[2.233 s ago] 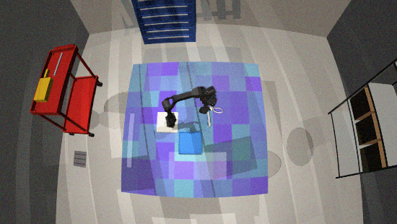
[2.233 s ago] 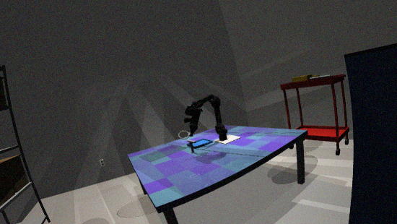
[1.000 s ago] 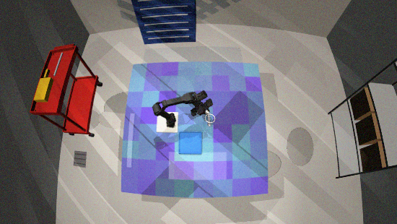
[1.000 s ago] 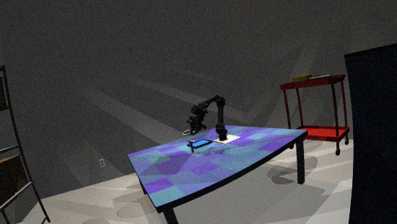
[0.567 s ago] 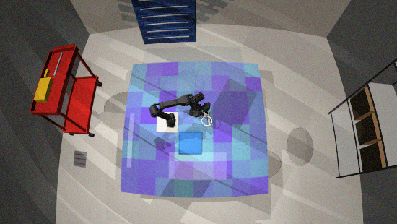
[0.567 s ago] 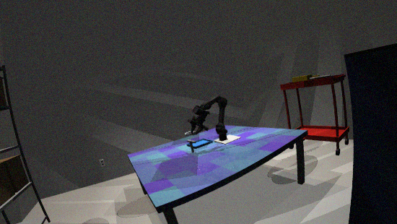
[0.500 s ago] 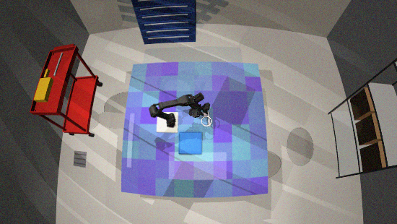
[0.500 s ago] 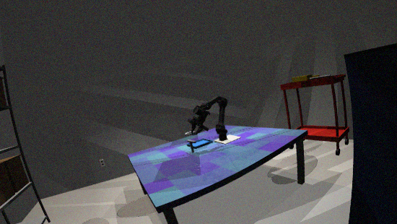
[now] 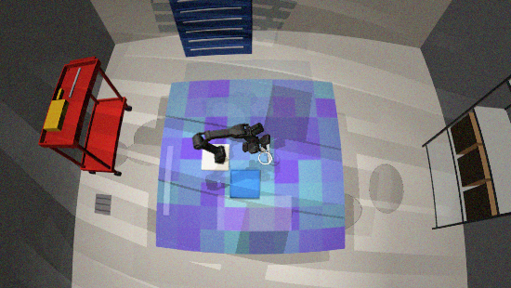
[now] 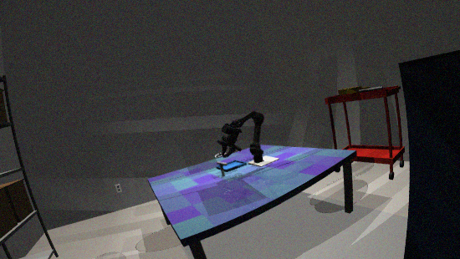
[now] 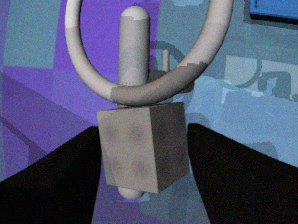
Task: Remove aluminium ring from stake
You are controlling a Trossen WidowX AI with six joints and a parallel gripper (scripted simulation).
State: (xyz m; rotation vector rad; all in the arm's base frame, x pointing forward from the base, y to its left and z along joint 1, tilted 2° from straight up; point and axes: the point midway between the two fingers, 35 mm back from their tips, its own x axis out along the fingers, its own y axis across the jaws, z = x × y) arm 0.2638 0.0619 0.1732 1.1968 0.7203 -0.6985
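The gripper (image 9: 264, 148) (image 10: 226, 154) (image 11: 144, 135) is clamped on the ring's small welded tab (image 11: 142, 145), a squarish block btwn its dark fingers. The alum. ring (image 9: 265, 164) (image 10: 216, 156) (image 11: 74, 50) is up off the tabletop, nr the steel stake (image 10: 222, 170) & outside the blue tray (image 9: 245, 184) (image 10: 236, 165) (image 11: 277, 9). In the wrist view it overlaps the round-ended cross-bar (image 11: 134, 50); exterior view has it apart from the stake.

Table (image 9: 321, 237) (image 10: 309, 169): patchwork top in purple, blue & teal, w/ dark edge & legs, thin dark lines & shadows across it. White base plate (image 9: 207, 164) (image 10: 273, 159) under the black arm (image 9: 223, 133) (image 10: 258, 125), tray nearby.

Room: grey walls, pale floor w/ light & shadow patches. Red 2-shelf cart (image 9: 76, 111) (image 10: 368, 154) has a yellow box (image 9: 55, 115) (image 10: 349, 90) & silver bar (image 9: 74, 82) (image 10: 371, 88) on top; floor grille (image 9: 102, 204) nr it. Blue drawer cab. (image 9: 218, 28) (image 10: 431, 159) stands well apart from the table, v. dark in the exterior view. Opp. the cart, a black-framed rack (image 9: 429, 186) (image 10: 21, 169) w/ brown boxes (image 9: 476, 172) (image 10: 21, 196). Wall outlet (image 10: 118, 188) low on the grey wall.
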